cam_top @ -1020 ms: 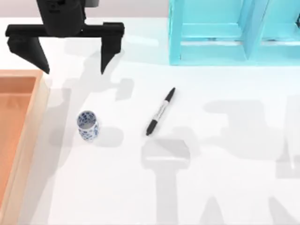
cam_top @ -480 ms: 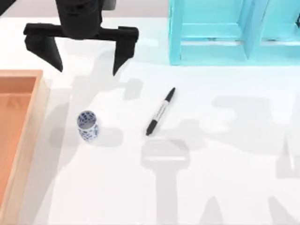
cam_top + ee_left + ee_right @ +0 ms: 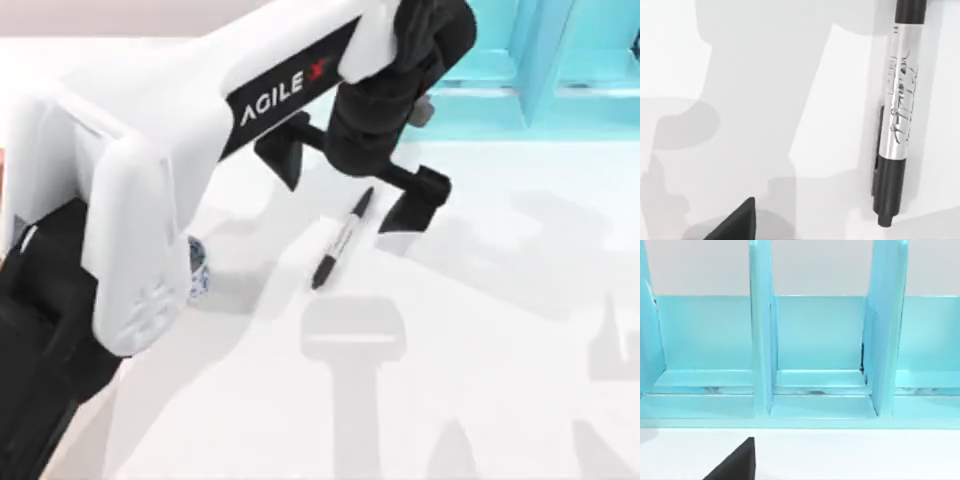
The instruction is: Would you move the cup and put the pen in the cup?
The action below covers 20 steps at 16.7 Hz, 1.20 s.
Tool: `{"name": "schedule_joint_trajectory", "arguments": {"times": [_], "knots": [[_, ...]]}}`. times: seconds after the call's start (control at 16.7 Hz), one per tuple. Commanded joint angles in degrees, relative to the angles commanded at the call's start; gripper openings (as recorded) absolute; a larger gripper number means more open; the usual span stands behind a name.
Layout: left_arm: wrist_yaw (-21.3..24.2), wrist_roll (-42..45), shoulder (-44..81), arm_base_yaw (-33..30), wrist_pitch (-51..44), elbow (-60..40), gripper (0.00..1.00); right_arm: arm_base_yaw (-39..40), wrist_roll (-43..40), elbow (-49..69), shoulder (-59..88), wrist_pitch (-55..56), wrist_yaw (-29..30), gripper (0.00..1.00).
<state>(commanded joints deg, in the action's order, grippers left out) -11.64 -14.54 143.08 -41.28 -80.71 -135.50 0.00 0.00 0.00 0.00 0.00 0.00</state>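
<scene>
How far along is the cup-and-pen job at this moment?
Nothing looks finished: the pen lies flat on the table, and the cup stands apart from it, half hidden under the left arm. In hand: the left gripper hovers open above the pen's upper end, fingers on either side, not gripping. Left: grasp the pen, move the cup, drop the pen in. The right wrist view faces a blue rack.

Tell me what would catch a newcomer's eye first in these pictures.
First the big white AgileX left arm sweeping across the top view from the left, its left gripper open and poised above the pen lying flat on the white table. Next the bright turquoise shelf rack at the far edge. The cup peeks out from under the arm, at the left.
</scene>
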Motion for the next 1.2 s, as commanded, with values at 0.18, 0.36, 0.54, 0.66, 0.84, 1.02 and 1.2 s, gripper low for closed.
{"name": "schedule_joint_trajectory", "arguments": {"times": [0.18, 0.36, 0.54, 0.66, 0.84, 1.02, 1.2], "knots": [[-0.65, 0.59, 1.30, -1.25, 1.14, -0.60, 1.00, 0.00, 0.00, 0.00, 0.00, 0.00, 0.00, 1.00], [-0.50, 0.51, 1.32, -1.05, 1.16, -0.29, 1.00, 0.00, 0.00, 0.00, 0.00, 0.00, 0.00, 1.00], [-0.59, 1.07, 1.80, -0.77, 4.46, 2.12, 1.00, 0.00, 0.00, 0.00, 0.00, 0.00, 0.00, 1.00], [-0.59, 1.60, 2.51, -0.28, 8.24, 5.06, 1.00, 0.00, 0.00, 0.00, 0.00, 0.00, 0.00, 1.00], [-0.55, 2.46, 3.74, 0.55, 14.63, 10.04, 1.00, 0.00, 0.00, 0.00, 0.00, 0.00, 0.00, 1.00], [-0.51, 3.13, 4.73, 1.20, 19.58, 13.87, 1.00, 0.00, 0.00, 0.00, 0.00, 0.00, 0.00, 1.00], [-0.49, 3.28, 4.97, 1.35, 20.75, 14.75, 1.00, 0.00, 0.00, 0.00, 0.00, 0.00, 0.00, 1.00]]}}
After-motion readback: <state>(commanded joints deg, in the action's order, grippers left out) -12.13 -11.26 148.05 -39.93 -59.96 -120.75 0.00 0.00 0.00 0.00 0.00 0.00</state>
